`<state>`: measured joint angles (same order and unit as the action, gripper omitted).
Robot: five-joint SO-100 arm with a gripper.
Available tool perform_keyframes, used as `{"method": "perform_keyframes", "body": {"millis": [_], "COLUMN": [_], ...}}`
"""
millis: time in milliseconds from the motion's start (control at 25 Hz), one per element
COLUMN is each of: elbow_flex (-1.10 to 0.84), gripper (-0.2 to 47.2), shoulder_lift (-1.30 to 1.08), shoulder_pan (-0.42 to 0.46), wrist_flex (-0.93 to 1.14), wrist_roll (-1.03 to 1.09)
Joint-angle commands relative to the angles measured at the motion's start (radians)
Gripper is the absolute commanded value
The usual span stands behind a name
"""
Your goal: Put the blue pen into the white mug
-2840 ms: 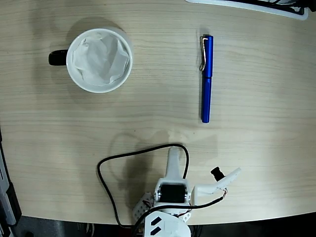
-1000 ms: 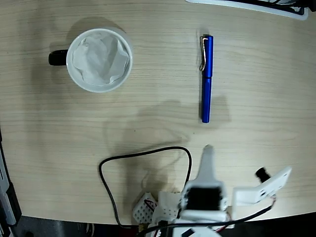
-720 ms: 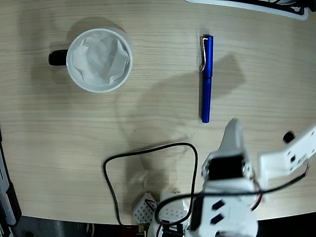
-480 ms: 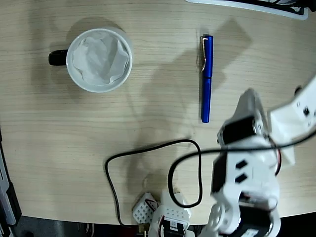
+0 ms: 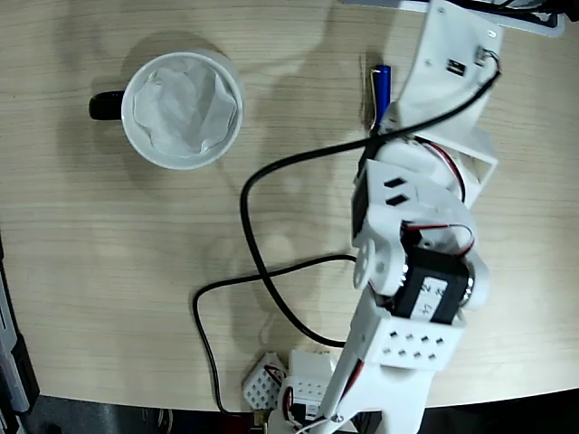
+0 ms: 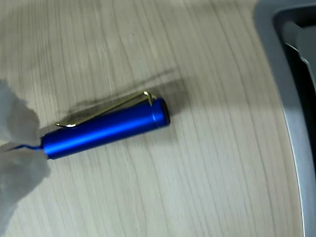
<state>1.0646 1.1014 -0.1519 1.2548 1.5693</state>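
Gripper nearly closed, whether it holds anything cannot be told; white arm (image 5: 425, 181) covers the blue pen (image 6: 106, 128), white mug (image 5: 182, 109) at ten o'clock.

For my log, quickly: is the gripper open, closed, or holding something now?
Gripper: nearly closed; whether the fingers are holding anything cannot be told. The blue pen lies on the table.

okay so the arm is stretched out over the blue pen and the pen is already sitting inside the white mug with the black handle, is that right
Not quite. The blue pen is not in the white mug; it lies flat on the wooden table, well to the mug's right in the fixed view, which shows only crumpled white lining inside the mug. The rest holds: the arm is stretched out over the pen, and the mug has a black handle.
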Motion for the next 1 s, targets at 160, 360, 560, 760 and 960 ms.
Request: {"method": "perform_keyframes", "body": {"millis": [160,360,560,760,960], "elbow_flex": [-0.029,0.061,0.132,0.14,0.138], "gripper": [9.0,11.4,14.5,14.9,16.2], "shoulder_lift": [-0.025,-0.028,-0.028,-0.054,-0.106], "shoulder_pan": [0.0,-0.025,-0.04,-0.041,-0.04], "wrist_flex": [0.015,0.015,0.015,-0.006,-0.109], "wrist_roll": [0.04,0.04,0.044,0.083,0.098]}}
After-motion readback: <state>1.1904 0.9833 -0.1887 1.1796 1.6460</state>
